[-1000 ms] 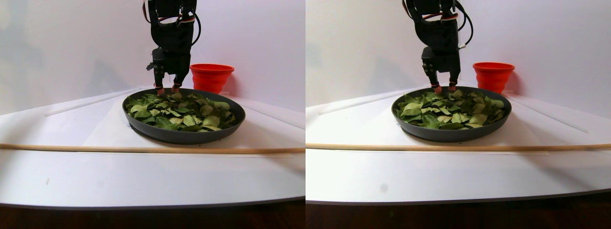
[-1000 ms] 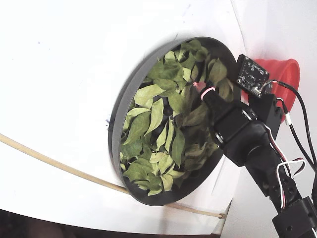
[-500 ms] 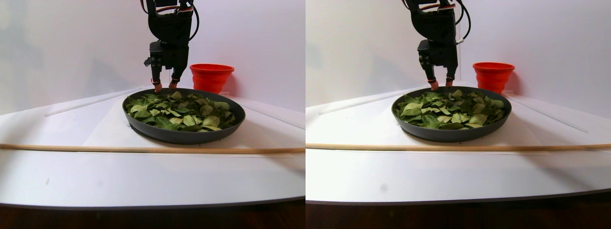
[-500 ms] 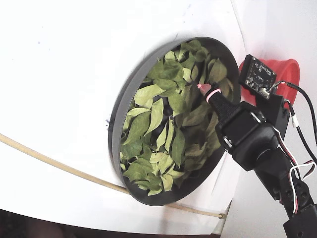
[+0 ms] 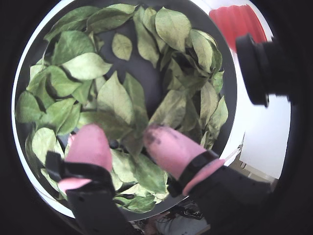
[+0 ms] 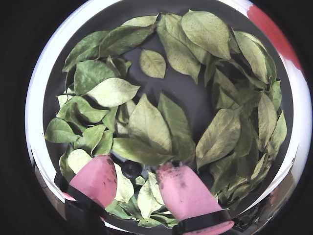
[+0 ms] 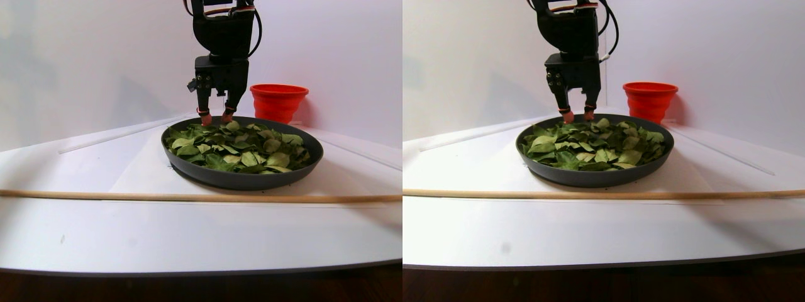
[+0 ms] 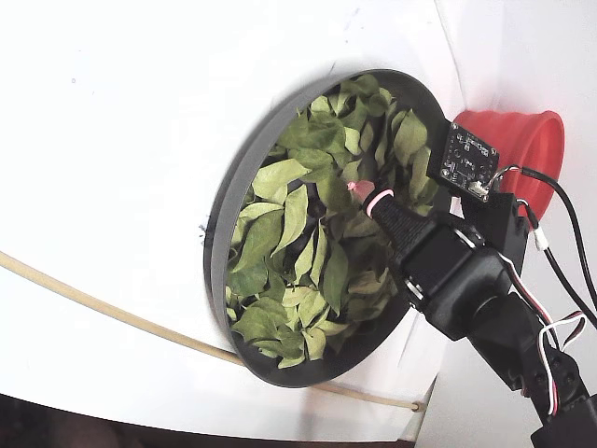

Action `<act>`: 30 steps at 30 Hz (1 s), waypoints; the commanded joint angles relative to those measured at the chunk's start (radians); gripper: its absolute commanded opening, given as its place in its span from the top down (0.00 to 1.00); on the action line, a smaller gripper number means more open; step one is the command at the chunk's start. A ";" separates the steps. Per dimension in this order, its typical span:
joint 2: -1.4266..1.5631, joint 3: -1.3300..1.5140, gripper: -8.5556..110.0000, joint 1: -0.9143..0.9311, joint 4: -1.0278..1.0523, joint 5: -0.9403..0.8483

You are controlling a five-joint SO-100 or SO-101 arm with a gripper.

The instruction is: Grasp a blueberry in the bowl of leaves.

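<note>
The large dark-rimmed bowl [image 7: 239, 179] holds a heap of green leaves [image 6: 146, 122]. A small dark blueberry [image 6: 131, 169] lies among the leaves near the bowl's near edge in a wrist view, and shows partly in the other wrist view [image 5: 114, 143]. My gripper [image 6: 133, 166] is open, with its pink fingertips [image 6: 95, 178] on either side of the berry, just above the leaves. The stereo pair view shows the gripper [image 7: 215, 116] pointing down at the bowl's back edge. The fixed view shows one pink tip [image 8: 362, 191] over the leaves [image 8: 289, 224].
A red cup [image 7: 278, 100] stands behind the bowl, close to its rim [image 8: 219, 215]. A thin wooden rod [image 7: 188, 197] lies across the white table in front of the bowl. A black camera module [image 5: 259, 68] juts in at the right of a wrist view.
</note>
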 commanded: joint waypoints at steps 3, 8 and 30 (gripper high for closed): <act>0.126 0.012 0.80 -0.006 0.005 0.006; 0.127 0.040 0.79 -0.009 0.006 0.006; 0.012 0.069 0.78 -0.008 -0.071 -0.009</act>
